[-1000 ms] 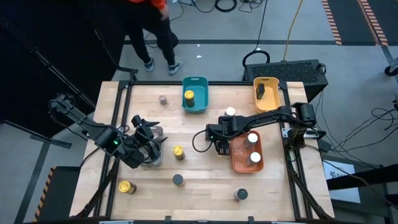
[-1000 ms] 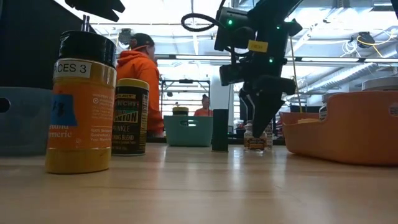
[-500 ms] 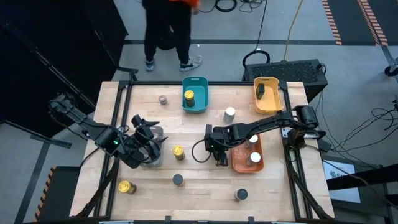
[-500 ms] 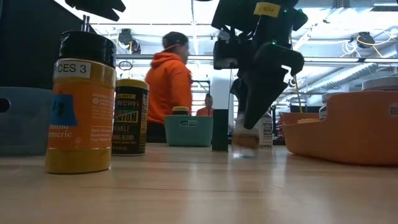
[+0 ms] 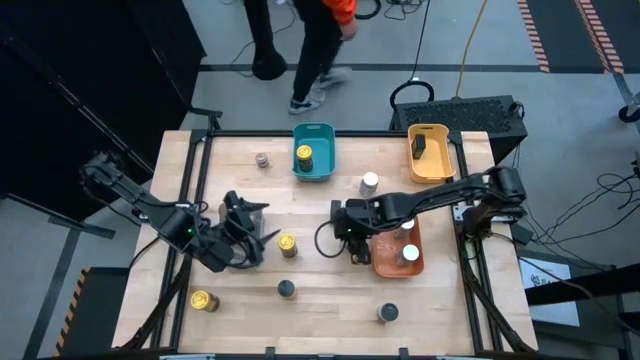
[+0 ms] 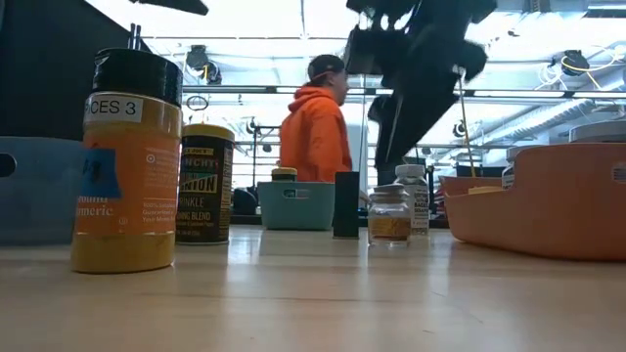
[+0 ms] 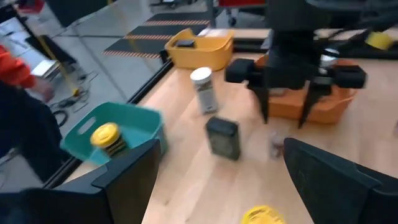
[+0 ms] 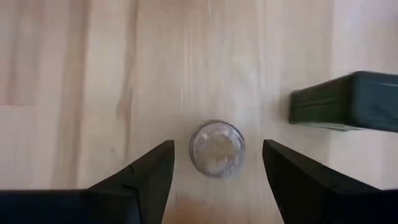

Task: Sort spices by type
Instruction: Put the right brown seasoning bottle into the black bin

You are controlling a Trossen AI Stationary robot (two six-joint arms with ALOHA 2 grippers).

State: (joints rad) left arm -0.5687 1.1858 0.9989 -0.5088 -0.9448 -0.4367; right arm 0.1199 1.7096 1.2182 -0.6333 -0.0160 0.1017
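Observation:
A small glass spice jar [image 8: 216, 148] with a clear top stands upright on its base on the bare wood. It sits straight below my right gripper [image 5: 355, 248], whose open fingers hang above it on either side without touching. In the low view this jar [image 6: 389, 215] stands free beside a slim black jar [image 6: 345, 203]. Left of centre, my left gripper [image 5: 255, 222] is wide open and holds nothing. Other spice jars stand about: a white-topped one [image 5: 370, 182], yellow-topped ones [image 5: 287, 245] [image 5: 204, 300], and grey-topped ones [image 5: 286, 289] [image 5: 388, 313].
The orange tray [image 5: 385, 262], holding white-topped jars, lies just right of my right gripper. At the far edge, a teal tray [image 5: 322, 133] holds a yellow-topped jar and a yellow tray [image 5: 440, 165] holds a black one. A person in orange walks beyond the far edge.
My right gripper brought the small glass jar a little toward the near edge. It then rose off the jar, which now stands alone on the table. My left gripper has shifted slightly toward the table's right and tipped up.

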